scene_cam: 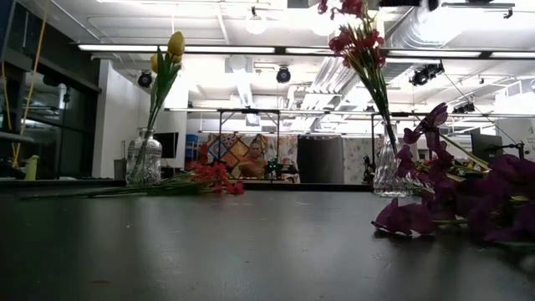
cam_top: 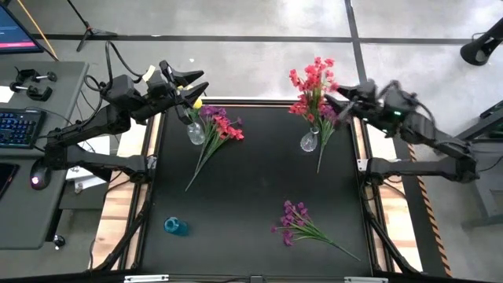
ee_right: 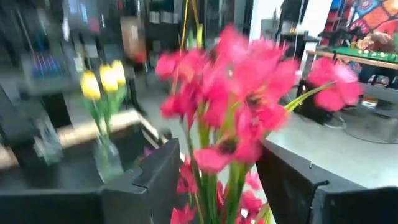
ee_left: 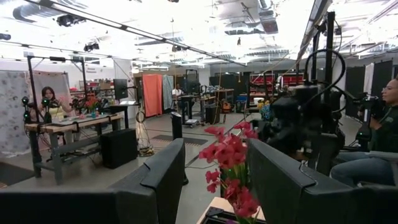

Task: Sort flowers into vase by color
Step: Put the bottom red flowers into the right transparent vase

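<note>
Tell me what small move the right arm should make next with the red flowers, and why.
Probably draw the right gripper back from the red flowers. Their stems already stand in the right-hand vase, and the wrist view shows the fingers open on either side of the stems, not clamped. Once clear, it could go for the purple bunch lying on the table.

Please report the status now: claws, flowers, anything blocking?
Left claw open above yellow flowers' vase. Right claw open around red flowers in right vase. Purple bunch loose on table. Nothing blocking.
</note>
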